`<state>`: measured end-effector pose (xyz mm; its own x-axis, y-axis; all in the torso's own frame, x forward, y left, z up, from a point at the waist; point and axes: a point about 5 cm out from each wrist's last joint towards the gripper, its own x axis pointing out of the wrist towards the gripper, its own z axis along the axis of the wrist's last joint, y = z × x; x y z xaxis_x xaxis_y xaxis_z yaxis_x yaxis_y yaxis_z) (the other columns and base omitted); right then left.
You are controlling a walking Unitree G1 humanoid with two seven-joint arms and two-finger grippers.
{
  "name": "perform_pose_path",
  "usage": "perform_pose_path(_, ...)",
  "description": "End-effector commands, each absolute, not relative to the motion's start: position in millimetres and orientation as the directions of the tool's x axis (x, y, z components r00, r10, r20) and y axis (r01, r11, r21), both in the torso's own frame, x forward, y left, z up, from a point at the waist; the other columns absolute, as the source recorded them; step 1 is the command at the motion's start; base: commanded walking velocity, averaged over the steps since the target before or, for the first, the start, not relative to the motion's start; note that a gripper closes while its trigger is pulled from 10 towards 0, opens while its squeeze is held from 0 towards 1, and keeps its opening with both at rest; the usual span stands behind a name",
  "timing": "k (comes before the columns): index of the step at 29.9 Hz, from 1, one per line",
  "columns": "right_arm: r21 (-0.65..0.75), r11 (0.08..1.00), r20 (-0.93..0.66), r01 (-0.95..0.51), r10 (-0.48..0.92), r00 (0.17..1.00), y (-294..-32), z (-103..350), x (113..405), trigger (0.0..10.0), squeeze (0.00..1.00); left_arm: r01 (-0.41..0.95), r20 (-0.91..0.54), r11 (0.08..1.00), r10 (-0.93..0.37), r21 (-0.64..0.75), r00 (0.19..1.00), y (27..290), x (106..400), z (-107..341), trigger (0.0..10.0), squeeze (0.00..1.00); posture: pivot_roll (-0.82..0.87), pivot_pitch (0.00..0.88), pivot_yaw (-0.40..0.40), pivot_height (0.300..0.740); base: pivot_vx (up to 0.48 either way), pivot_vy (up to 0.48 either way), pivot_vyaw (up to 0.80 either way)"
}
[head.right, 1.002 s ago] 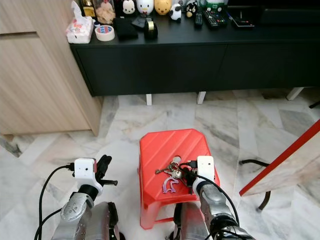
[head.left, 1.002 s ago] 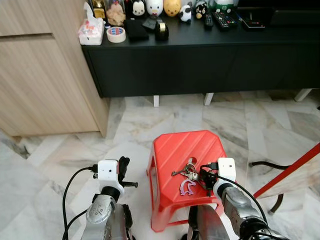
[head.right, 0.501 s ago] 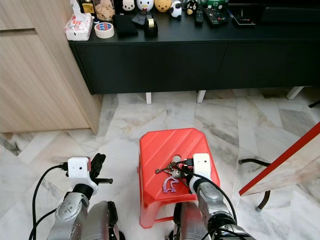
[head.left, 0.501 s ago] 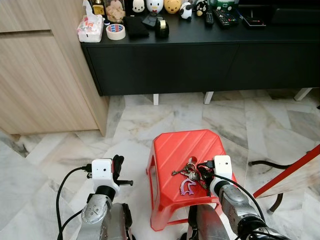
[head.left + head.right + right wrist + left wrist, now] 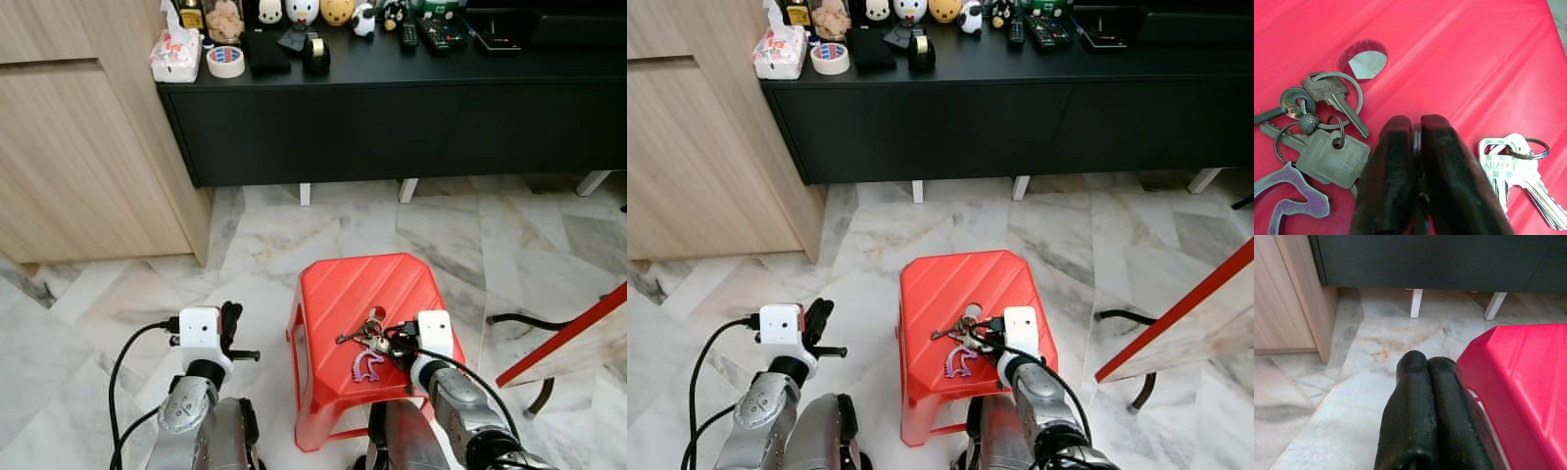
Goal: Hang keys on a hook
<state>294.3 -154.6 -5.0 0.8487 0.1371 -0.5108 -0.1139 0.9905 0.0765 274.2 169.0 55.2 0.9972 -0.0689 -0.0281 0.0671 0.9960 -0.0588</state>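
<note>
A bunch of keys (image 5: 368, 336) with a purple horse-shaped tag (image 5: 367, 366) lies on top of a red plastic stool (image 5: 343, 289). My right gripper (image 5: 392, 342) reaches in from the stool's near right side. In the right wrist view its fingers (image 5: 1396, 161) are pressed together over the bunch, with a thin ring pinched between the tips. Brass-coloured keys (image 5: 1334, 149) lie on one side of them and silver keys (image 5: 1511, 169) on the other. My left gripper (image 5: 231, 318) hovers over the floor left of the stool, shut and holding nothing (image 5: 1426, 364).
A long black cabinet (image 5: 392, 117) stands behind the stool, with tape, tissues, figurines and remotes on top. A wooden cupboard (image 5: 78, 147) is at the left. A red-edged wooden piece of furniture with black legs stands at the right on the marble floor.
My right gripper has edged slightly further in over the keys. The left arm has moved a little. The view has also shifted slightly.
</note>
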Motion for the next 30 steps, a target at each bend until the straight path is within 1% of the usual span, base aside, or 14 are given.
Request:
perform_pose_path(1, 0.071, 0.992, -0.530, -0.102, 0.124, 0.839, -158, -9, 290, 0.0, 0.00, 0.069, -0.042, 0.996, -0.072, -0.059, 0.997, 168, 272, 54, 10.0, 0.00, 0.02, 0.177, -0.050, 0.607, 0.000, 0.000, 0.00)
perform_pose_path(10, 0.072, 0.993, -0.517, -0.092, 0.116, 0.848, -157, -6, 294, 0.0, 0.00, 0.065, -0.047, 0.996, -0.068, -0.057, 0.997, 170, 273, 54, 10.0, 0.00, 0.02, 0.165, -0.047, 0.607, 0.000, 0.000, 0.00)
perform_pose_path(14, 0.087, 0.994, -0.467, -0.067, 0.101, 0.878, -156, 2, 300, 0.0, 0.00, 0.060, -0.052, 0.997, -0.062, -0.056, 0.997, 171, 276, 54, 10.0, 0.00, 0.03, 0.152, -0.044, 0.607, 0.000, 0.000, 0.00)
perform_pose_path(20, 0.145, 0.988, -0.311, -0.042, 0.086, 0.946, -157, 30, 318, 0.0, 0.00, 0.048, -0.055, 0.997, -0.051, -0.053, 0.997, 177, 284, 55, 10.0, 0.00, 0.01, 0.120, -0.037, 0.607, 0.000, 0.000, 0.00)
perform_pose_path(24, 0.153, 0.987, -0.281, -0.044, 0.086, 0.956, -157, 34, 319, 0.0, 0.00, 0.047, -0.058, 0.997, -0.050, -0.054, 0.997, 177, 288, 55, 10.0, 0.00, 0.01, 0.099, -0.034, 0.607, 0.000, 0.000, 0.00)
perform_pose_path(30, 0.169, 0.983, -0.252, -0.072, 0.113, 0.961, -152, 32, 310, 0.0, 0.00, 0.024, -0.079, 0.998, -0.028, -0.060, 0.996, 183, 289, 49, 10.0, 0.00, 0.00, 0.060, -0.024, 0.607, 0.000, 0.000, 0.00)
